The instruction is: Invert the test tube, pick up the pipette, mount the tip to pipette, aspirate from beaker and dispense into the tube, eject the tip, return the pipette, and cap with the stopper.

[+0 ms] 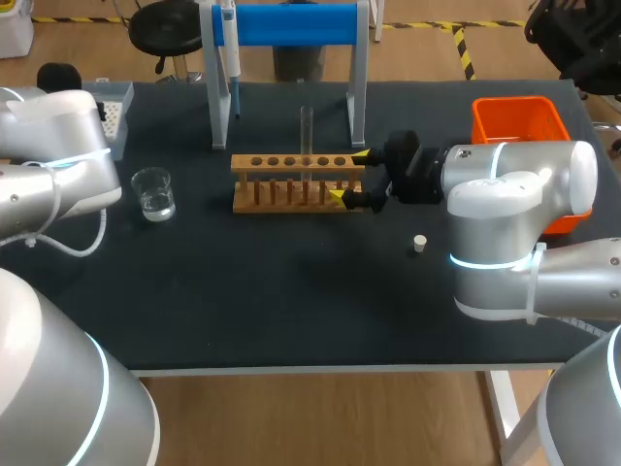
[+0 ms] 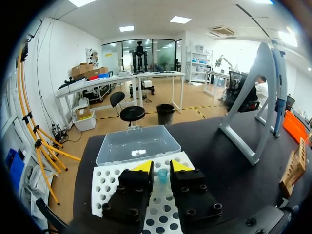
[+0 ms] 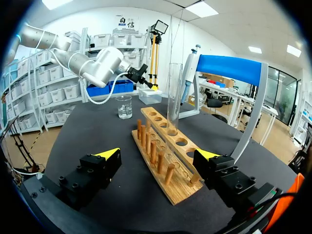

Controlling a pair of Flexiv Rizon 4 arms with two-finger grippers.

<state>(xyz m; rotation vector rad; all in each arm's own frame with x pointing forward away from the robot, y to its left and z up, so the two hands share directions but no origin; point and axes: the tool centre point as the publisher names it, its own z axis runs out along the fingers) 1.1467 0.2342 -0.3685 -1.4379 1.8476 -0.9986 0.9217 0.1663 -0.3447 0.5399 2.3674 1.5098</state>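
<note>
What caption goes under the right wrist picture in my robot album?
Open right gripper flanks the wooden rack's end, where a glass test tube stands upright; a beaker sits beyond.

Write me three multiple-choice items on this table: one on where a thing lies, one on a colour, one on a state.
1. The small white stopper lies:
A. on the black table, right of the wooden tube rack
B. in a hole of that rack
C. on top of that rack

2. The bar across the top of the white pipette stand is:
A. red
B. blue
C. yellow

3. The right gripper is:
A. shut on the stopper
B. shut on nothing
C. open, with a finger on each side of the rack's end

Answers: 1 A, the head view shows it alone on the table beside the right arm. 2 B, the bar is plainly blue. 3 C, the right wrist view shows the yellow tips wide apart with the rack between them.
</note>
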